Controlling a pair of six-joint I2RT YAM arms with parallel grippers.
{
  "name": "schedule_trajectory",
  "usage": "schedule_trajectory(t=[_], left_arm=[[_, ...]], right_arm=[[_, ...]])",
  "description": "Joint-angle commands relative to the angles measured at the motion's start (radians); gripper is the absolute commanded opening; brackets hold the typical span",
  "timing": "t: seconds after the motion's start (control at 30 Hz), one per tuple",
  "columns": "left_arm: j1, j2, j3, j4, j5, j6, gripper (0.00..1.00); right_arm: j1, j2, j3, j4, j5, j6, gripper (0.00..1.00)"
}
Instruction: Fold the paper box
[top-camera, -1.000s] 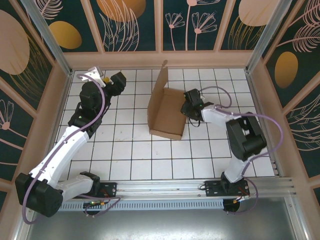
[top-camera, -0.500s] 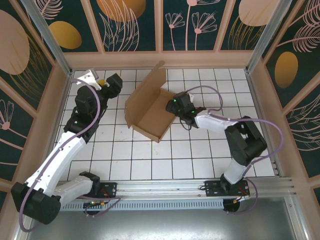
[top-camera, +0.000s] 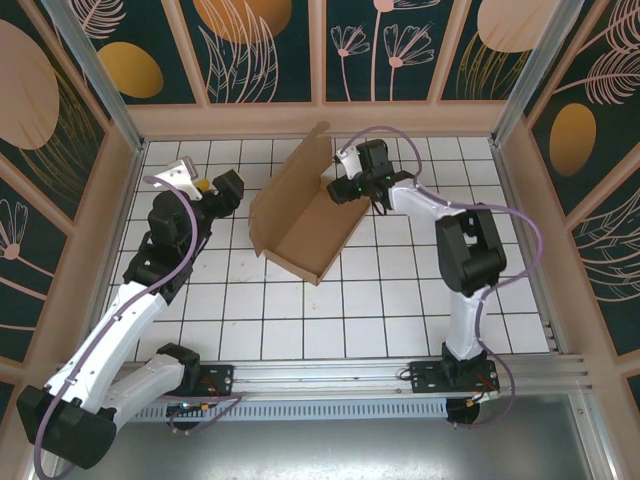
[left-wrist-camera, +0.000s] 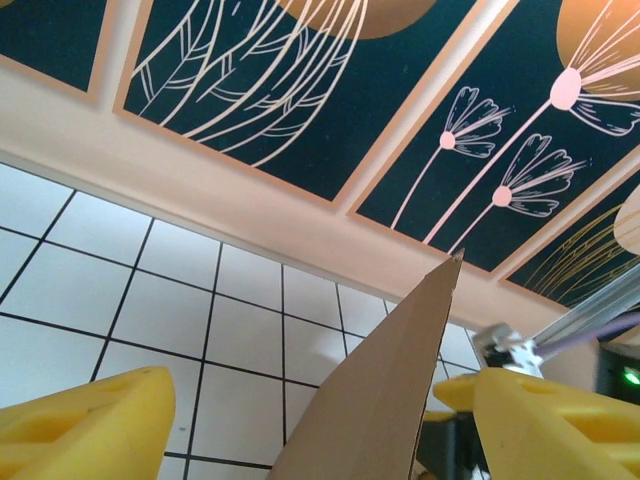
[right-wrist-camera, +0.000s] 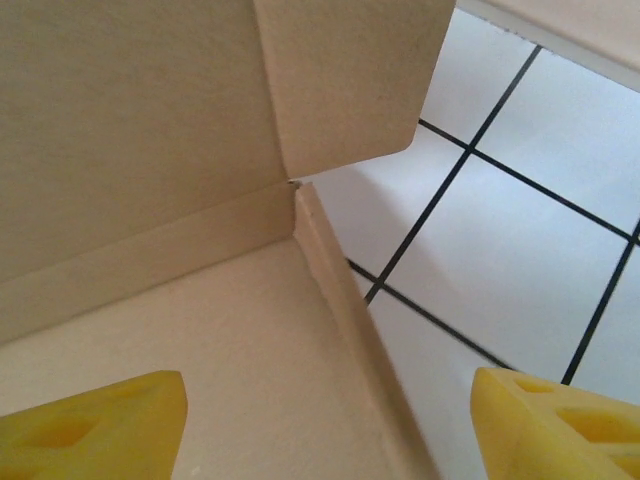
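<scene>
White tiled table (top-camera: 400, 300) spreads below. The right gripper (top-camera: 345, 186), jaws apart, straddles the far right corner of the paper box (top-camera: 305, 225) and clamps nothing. The left gripper (top-camera: 226, 186), also apart, hangs just beside its left wall. The box sits mid-table, half-formed. A one-sided push could skid or collapse it.

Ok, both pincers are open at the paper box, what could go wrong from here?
1. The right pincer straddles the paper box at its low side wall; closing there could crush the wall.
2. The tall flap stands, ungripped, clear of the left pincer; a nudge could tip it back or slide the box across the table.
</scene>
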Motion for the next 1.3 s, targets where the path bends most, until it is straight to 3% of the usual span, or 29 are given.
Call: schedule_trajectory(t=[0.0, 0.1, 0.27, 0.5, 0.67, 0.97, 1.03, 1.2, 1.27], left_arm=[[-0.003, -0.035, -0.011, -0.019, 0.014, 0.042, 0.78], [-0.004, -0.051, -0.008, -0.039, 0.000, 0.060, 0.77], [-0.003, -0.075, -0.033, -0.034, -0.012, 0.071, 0.77], [-0.003, -0.092, -0.070, 0.004, -0.020, 0.080, 0.77], [-0.004, -0.089, -0.077, 0.025, -0.037, 0.088, 0.77], [-0.003, -0.060, -0.089, 0.069, -0.034, 0.083, 0.82], [-0.004, -0.036, -0.094, 0.096, -0.036, 0.069, 0.84], [-0.003, 0.024, -0.072, 0.119, 0.010, 0.095, 0.87], [-0.004, 0.052, -0.091, 0.155, 0.027, 0.098, 0.86]], right_arm=[[-0.022, 0.100, 0.119, -0.137, -0.014, -0.126, 0.72], [-0.025, 0.161, 0.160, -0.152, 0.012, -0.125, 0.69], [-0.005, 0.227, 0.189, -0.167, 0.031, -0.122, 0.55], [0.051, 0.241, 0.175, -0.179, 0.169, -0.124, 0.14], [0.082, 0.209, 0.113, -0.176, 0.358, -0.098, 0.09], [0.058, -0.013, -0.180, -0.106, 0.394, 0.186, 0.19], [0.059, -0.069, -0.253, -0.108, 0.432, 0.305, 0.25], [0.054, -0.253, -0.488, 0.023, 0.362, 0.501, 0.40], [0.050, -0.314, -0.554, 0.095, 0.326, 0.525, 0.53]])
